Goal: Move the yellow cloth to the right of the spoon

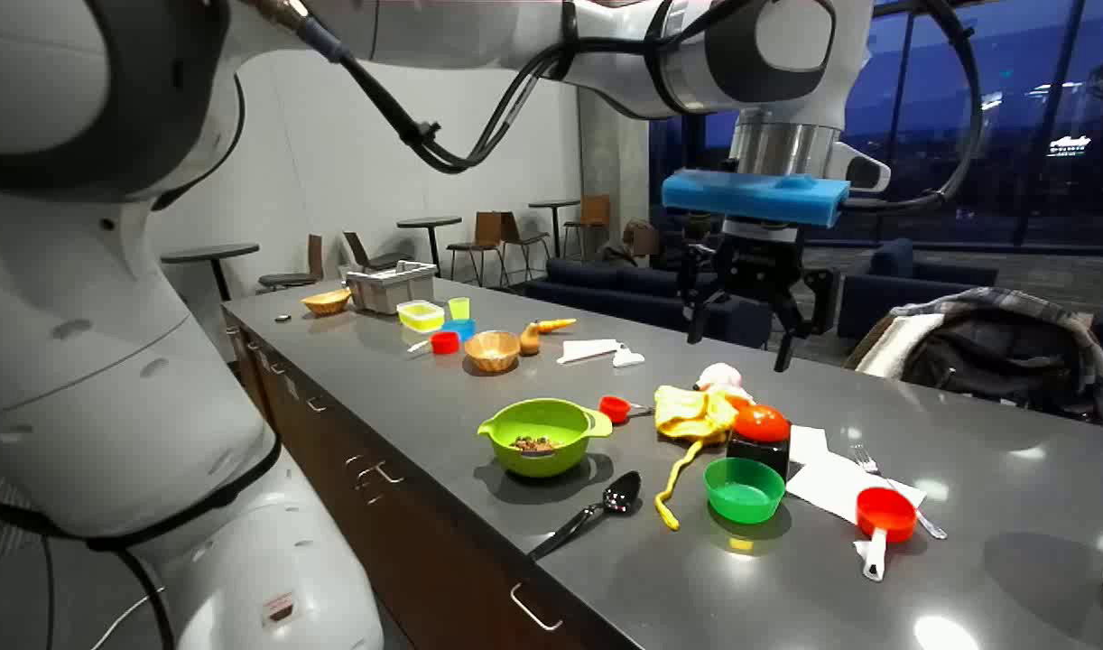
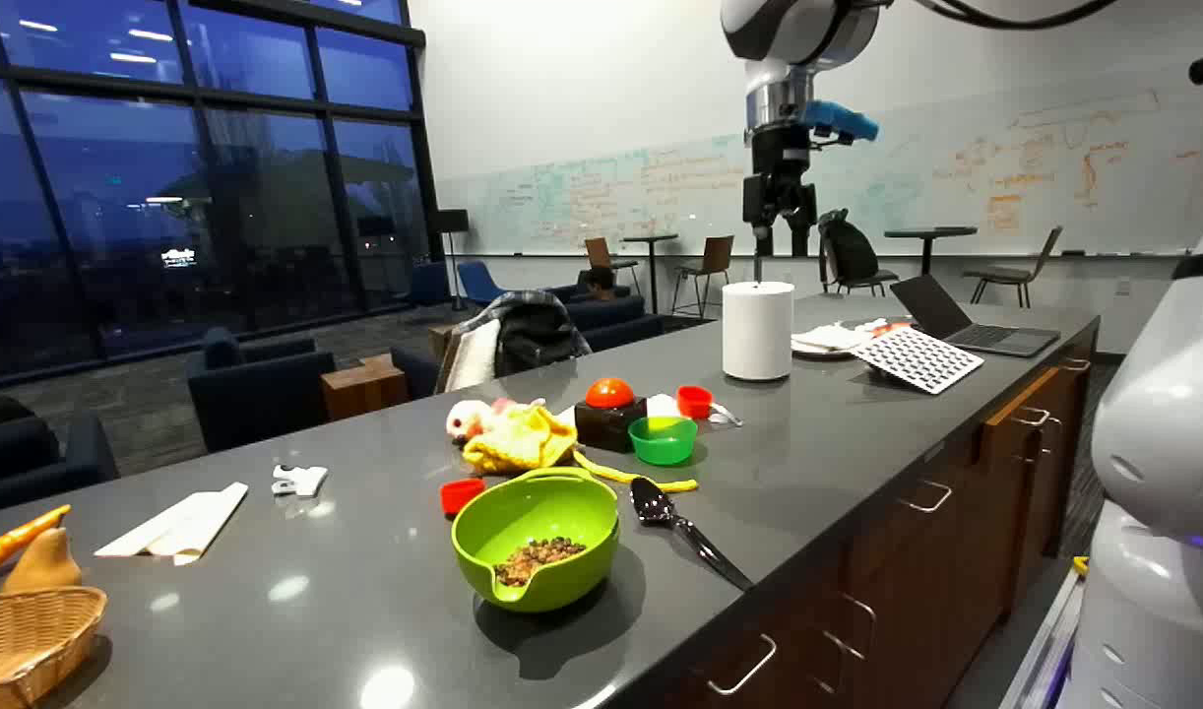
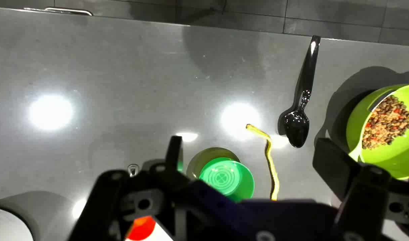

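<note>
Nearest in the wrist view, see gripper [image 3: 251, 156] spread wide. In both exterior views, find yellow cloth [image 1: 691, 417] farther than spoon [image 1: 613, 499]; only in an exterior view, note laptop [image 2: 995, 338] far right.

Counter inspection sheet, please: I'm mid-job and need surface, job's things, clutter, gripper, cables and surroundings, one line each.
Surface: grey counter, glossy, with bright light reflections.
Job's things: yellow cloth crumpled beside a black box, touching or not unclear, a yellow strand apparently trailing from it; black spoon lying with its handle end at the counter's edge.
Clutter: lime bowl holding a grainy mix, green cup, red scoop.
Gripper: open, over the counter; in its grasp, nothing seen.
Cables: black, running along the arm and looping out beside the gripper.
Surroundings: jacket beyond the counter, large windows, whiteboard with writing.
</note>
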Available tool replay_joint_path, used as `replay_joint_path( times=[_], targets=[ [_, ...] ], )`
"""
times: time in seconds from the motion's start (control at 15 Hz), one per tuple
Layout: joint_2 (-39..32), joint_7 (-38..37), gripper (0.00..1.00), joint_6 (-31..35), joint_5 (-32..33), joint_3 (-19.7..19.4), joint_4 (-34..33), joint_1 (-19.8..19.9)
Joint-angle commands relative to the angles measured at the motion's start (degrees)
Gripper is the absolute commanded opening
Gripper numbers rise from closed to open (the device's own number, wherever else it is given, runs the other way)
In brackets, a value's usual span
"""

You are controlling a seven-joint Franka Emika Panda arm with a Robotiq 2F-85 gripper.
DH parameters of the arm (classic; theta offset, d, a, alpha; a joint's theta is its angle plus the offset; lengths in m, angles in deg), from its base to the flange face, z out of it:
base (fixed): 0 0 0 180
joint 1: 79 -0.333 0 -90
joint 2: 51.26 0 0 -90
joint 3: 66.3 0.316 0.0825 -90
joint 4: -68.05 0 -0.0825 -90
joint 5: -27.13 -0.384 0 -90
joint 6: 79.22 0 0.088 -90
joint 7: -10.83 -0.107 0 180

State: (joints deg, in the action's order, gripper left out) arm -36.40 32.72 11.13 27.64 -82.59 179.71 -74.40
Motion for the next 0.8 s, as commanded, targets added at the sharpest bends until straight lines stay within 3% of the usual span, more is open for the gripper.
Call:
replay_joint_path(
  times=[0.0, 0.53, 0.73],
  targets=[
    [-0.2, 0.3, 1.0, -0.1, -0.3, 1.1, -0.2, 1.3],
    [-0.2, 0.3, 1.0, -0.1, -0.3, 1.1, -0.3, 1.3],
    [-1.5, 8.5, 1.0, -1.3, -1.4, 1.7, 0.6, -0.6]
  ],
)
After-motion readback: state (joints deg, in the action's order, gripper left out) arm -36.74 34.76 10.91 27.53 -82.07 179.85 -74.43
